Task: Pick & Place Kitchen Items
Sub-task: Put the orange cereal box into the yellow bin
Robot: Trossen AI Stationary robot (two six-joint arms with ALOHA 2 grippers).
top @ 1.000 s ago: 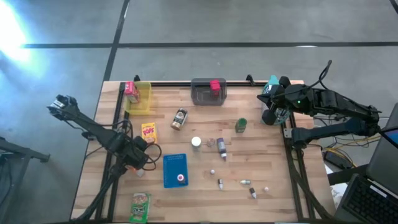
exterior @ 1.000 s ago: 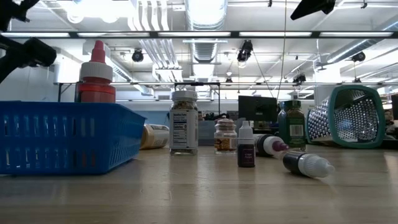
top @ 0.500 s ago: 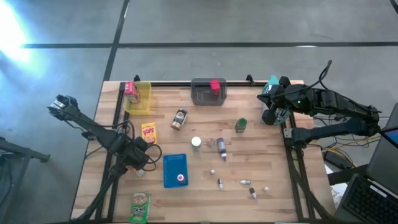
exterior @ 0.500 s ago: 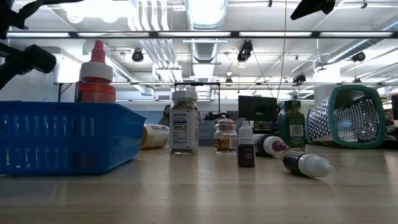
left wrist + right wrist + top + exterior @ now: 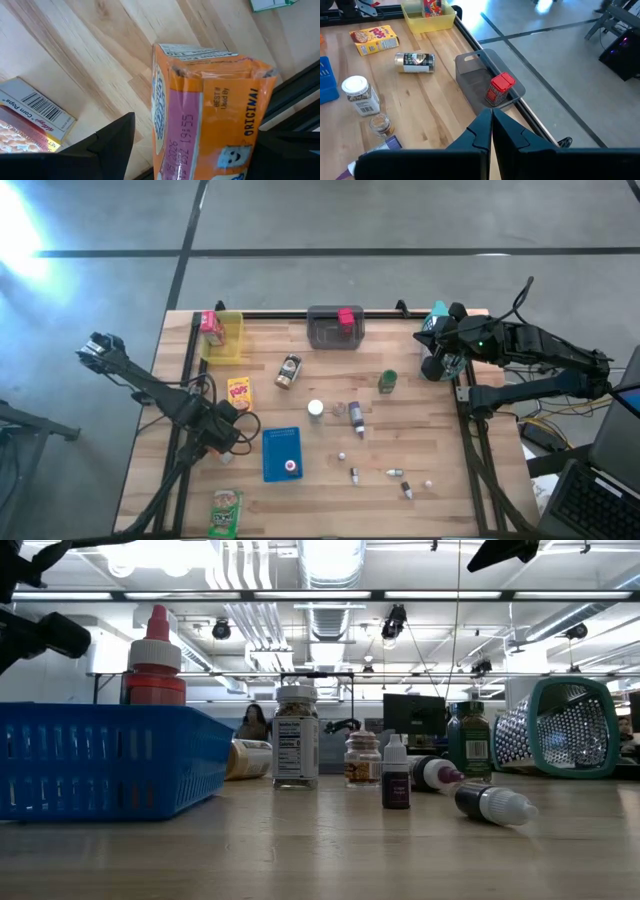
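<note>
Left hand [image 5: 197, 145]: at the near-left part of the worktop [image 5: 330, 510], released. Its dark fingers [image 5: 107, 140] stand spread on either side of an orange cereal box, and bare wood shows between one finger and the box. The box is printed cardboard in clear wrap with folded end flaps, and its long axis runs in line with the fingers. Just beside it lies a yellow cereal box [image 5: 238, 392], flat cardboard, face up.

Near the front left edge lies a green packet [image 5: 226, 512], flat, long axis running front to back.

Yellow bin [image 5: 232, 345], far left: plastic, rectangular, holds one pink box [image 5: 210, 326] standing at its left end.

Blue tray [image 5: 278, 442], plastic with slotted walls: holds one upright red-capped bottle [image 5: 291, 467] at its near end.

Brown jar [image 5: 289, 371] lies on its side, long axis slanting toward the far edge. White-lidded jar [image 5: 316, 409] stands upright, clear with a paper label.

Grey bin [image 5: 325, 332], far centre, smoky translucent plastic: holds one red jar [image 5: 347, 317], upright against the back wall.

A purple-labelled bottle [image 5: 356, 417] lies on its side, and a green bottle [image 5: 387, 381] stands upright. Tiny white-capped bottles [image 5: 395, 472] lie scattered near the front, some upright and some lying, well apart from each other.

Right hand [image 5: 491, 114]: clenched on nothing, fingers pressed together, held over the far right edge of the worktop and pointing toward the grey bin.
</note>
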